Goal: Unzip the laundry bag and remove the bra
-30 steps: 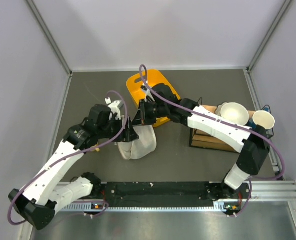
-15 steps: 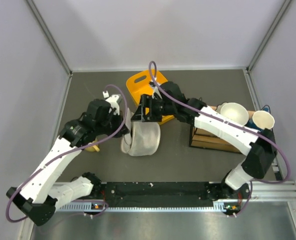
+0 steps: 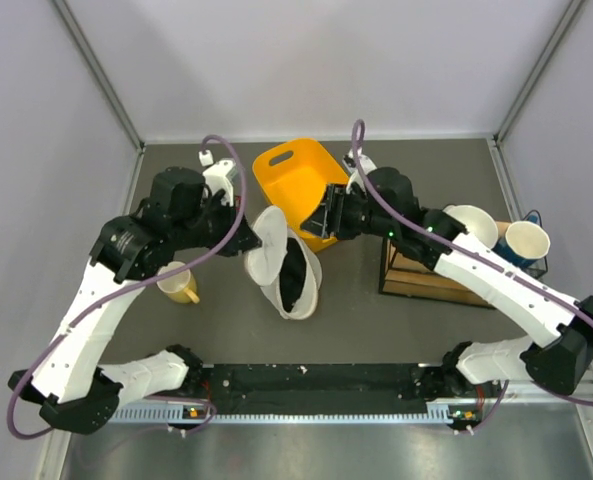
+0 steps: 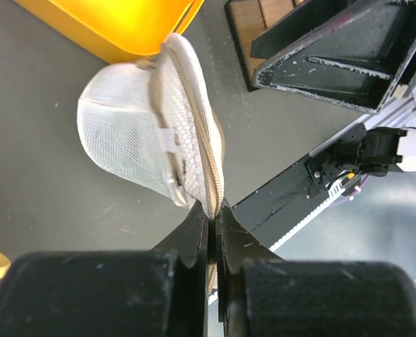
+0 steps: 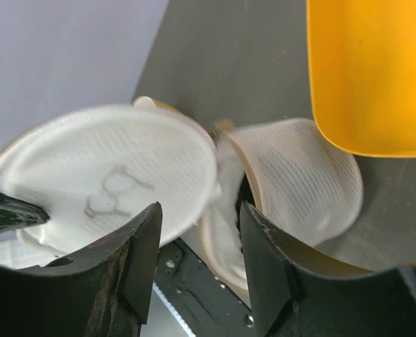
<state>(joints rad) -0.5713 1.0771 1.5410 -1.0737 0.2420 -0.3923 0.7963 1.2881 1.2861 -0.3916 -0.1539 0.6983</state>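
- Grey bench, pale walls on three sides. First entry from the left?
- Left gripper (image 4: 212, 208): fingers pinched tight on the tan zip rim of the laundry bag (image 3: 276, 262). The bag hangs from that pinch at mid-bench, a little left of centre. Its lower end seems to touch the surface.
- Condition of the bag?
- Zip parted. Flat face (image 5: 109, 184), bearing the line drawing, is folded back like a lid. Dark shape (image 3: 296, 282) shows in the mouth; whether it is the garment sought cannot be told.
- Handling?
- Judged light, limp mesh that sags and folds and is not fragile. Only the zip rim looks firm, so that is the best hold. Contents are likely best pinched through the mouth.
- Further right?
- Yellow tub (image 3: 294, 185): towards the far edge, just behind the bag. Right gripper (image 5: 199, 219): jaws apart, holding nothing, near the open mouth.
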